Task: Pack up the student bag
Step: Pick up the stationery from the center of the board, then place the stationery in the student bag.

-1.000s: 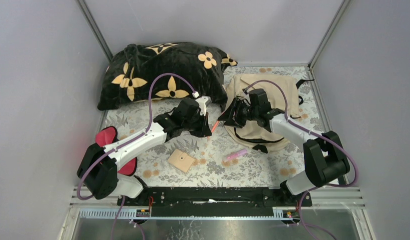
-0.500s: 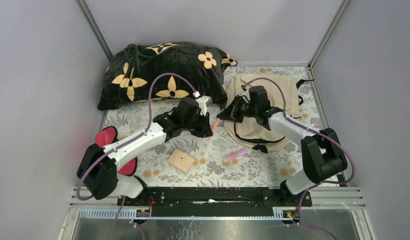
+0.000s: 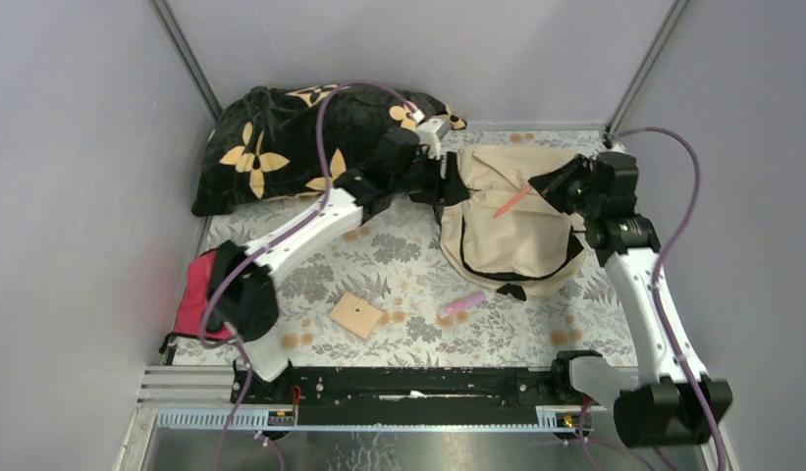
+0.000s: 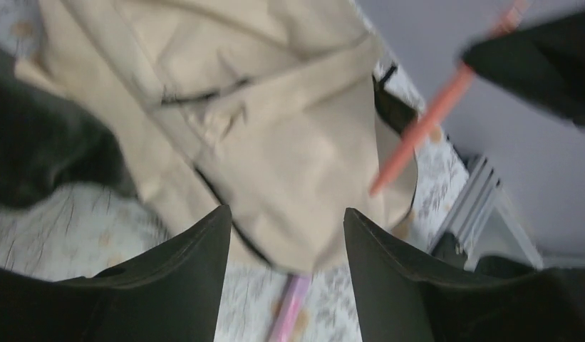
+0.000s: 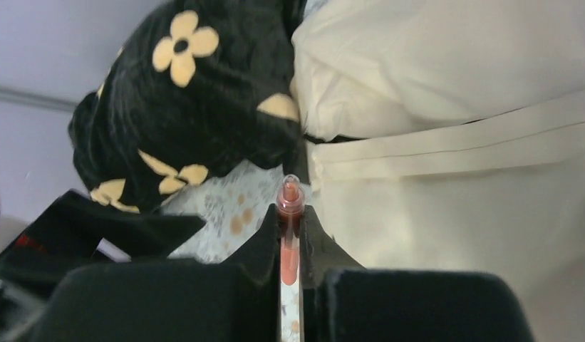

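A soft beige student bag [image 3: 511, 235] with dark zipper lines and black straps lies flat on the floral table cover, in the upper right of the overhead view. Its left edge sits just beside a black pillow with yellow flowers [image 3: 281, 147]. A red-and-black pouch [image 3: 194, 294] lies at the far left. Nearer the bottom edge lie a square wooden block [image 3: 357, 315] and then a pink pen [image 3: 464, 302], the pen just below the bag's lower left corner.

The left gripper [image 3: 456, 188] hangs above the bag's upper left edge. Its wrist camera shows the fingers spread wide with nothing between them; it does not touch the fabric. To its right, the right gripper [image 3: 548, 186] hangs over the bag's upper right part, clamped tight on an orange-red pen [image 3: 512, 200]. The pen's free end points left and down across the bag.

One second ago both grippers met left of the bag, with the pen between them. Since then the left gripper has moved up to the bag's upper left edge. The right arm has swung to the right, carrying the pen over the bag.
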Tool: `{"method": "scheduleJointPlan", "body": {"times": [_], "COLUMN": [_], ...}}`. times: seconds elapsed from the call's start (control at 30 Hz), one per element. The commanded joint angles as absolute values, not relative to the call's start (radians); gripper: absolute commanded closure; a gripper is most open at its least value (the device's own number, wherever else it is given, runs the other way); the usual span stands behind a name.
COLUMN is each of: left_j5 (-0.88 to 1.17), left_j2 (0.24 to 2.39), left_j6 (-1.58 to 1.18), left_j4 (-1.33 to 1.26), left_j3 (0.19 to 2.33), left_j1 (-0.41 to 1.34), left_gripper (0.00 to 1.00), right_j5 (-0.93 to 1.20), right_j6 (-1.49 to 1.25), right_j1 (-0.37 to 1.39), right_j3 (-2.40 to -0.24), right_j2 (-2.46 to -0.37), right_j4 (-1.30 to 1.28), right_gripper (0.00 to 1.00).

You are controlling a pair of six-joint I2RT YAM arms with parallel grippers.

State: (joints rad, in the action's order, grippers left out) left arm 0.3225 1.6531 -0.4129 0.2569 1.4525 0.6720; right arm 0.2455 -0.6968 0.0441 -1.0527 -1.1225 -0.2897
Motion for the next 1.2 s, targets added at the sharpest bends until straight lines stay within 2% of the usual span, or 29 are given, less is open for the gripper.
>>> {"method": "scheduleJointPlan", "body": {"times": [0.0,0.17,0.3,0.37,0.6,0.77,0.93,1.0,1.17], "left_j5": [0.292,0.246,0.185,0.192,0.166,0.169,0.039,-0.048,-0.213], "left_j2": [1.890,2.186,2.322,2.330,2.182,2.173,2.167,2.151,2.145], "left_j6": [-0.478,-0.468,-0.402,-0.386,-0.378,-0.383,-0.304,-0.255,-0.115], "left_j4": [0.168,0.232,0.281,0.290,0.173,0.182,0.227,0.233,0.239], "left_j3": [1.691,2.025,2.141,2.118,1.791,1.748,1.770,1.776,1.803], "left_j1": [0.672,0.692,0.744,0.767,0.840,0.851,0.880,0.901,0.947], "left_gripper": [0.37,0.43,0.45,0.48,0.48,0.46,0.27,0.24,0.35], "right_j5": [-0.006,-0.081,-0.128,-0.160,-0.237,-0.254,-0.401,-0.432,-0.552], "right_j6": [-0.651,-0.653,-0.664,-0.679,-0.810,-0.962,-1.120,-1.161,-1.208], "right_j1": [0.041,0.040,0.038,0.035,0.031,0.029,0.028,0.026,0.026], "right_j3": [-1.106,-1.134,-1.149,-1.152,-1.153,-1.178,-1.131,-1.094,-1.017], "right_j2": [-1.037,-1.011,-1.008,-1.005,-1.039,-1.129,-1.148,-1.124,-1.045], "right_j4": [-0.423,-0.466,-0.490,-0.497,-0.482,-0.559,-0.653,-0.646,-0.620], "right_gripper": [1.00,1.00,1.00,1.00,1.00,1.00,1.00,1.00,1.00]}}
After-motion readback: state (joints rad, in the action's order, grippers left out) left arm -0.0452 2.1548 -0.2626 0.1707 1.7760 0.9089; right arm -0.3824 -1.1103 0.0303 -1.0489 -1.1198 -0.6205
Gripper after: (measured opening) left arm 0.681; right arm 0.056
